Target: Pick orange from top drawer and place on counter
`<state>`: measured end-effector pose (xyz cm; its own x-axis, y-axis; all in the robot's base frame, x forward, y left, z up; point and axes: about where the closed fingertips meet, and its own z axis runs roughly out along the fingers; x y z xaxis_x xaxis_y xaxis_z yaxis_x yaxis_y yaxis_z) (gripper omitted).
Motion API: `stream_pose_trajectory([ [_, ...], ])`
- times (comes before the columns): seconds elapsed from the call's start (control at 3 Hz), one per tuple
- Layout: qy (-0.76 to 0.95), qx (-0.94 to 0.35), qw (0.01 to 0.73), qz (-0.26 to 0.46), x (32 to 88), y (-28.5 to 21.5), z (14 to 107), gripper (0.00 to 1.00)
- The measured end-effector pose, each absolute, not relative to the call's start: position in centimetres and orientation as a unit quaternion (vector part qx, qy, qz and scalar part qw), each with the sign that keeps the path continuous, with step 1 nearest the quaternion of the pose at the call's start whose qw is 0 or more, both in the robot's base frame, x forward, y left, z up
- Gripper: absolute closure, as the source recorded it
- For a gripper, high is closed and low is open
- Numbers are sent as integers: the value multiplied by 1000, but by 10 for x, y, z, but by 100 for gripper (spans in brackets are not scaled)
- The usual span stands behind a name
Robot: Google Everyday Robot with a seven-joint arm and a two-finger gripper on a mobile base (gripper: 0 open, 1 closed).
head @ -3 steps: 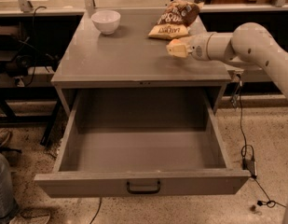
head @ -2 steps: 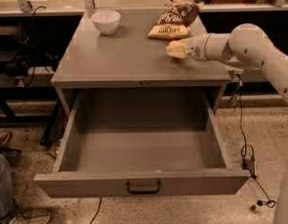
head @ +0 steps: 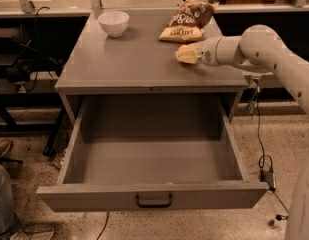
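Observation:
The top drawer (head: 154,196) is pulled wide open, and its grey inside shows nothing in it. The orange does not show anywhere as a separate thing; it may be hidden within the gripper. My gripper (head: 188,54) reaches in from the right and sits low over the right part of the counter (head: 129,64), just in front of the chip bag. Its yellowish tip points left. The dark pull handle (head: 154,201) is at the drawer's front centre.
A white bowl (head: 113,23) stands at the counter's back left. One chip bag lies at the back right, close behind the gripper. A cable (head: 264,154) hangs and runs on the floor at right. A person's leg (head: 4,199) is at lower left.
The gripper has edged slightly left and a little lower over the counter. The drawer, bowl and bag have not moved.

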<state>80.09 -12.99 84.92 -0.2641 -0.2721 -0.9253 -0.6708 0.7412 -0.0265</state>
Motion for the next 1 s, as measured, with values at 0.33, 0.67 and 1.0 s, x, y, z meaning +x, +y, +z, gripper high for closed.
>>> stream_pose_trajectory([
  [0.33,772,-308,523,188,800,-129,848,28],
  [0.67,771,-312,523,188,799,-128,848,5],
  [1.0,768,-313,527,187,792,-133,851,0],
])
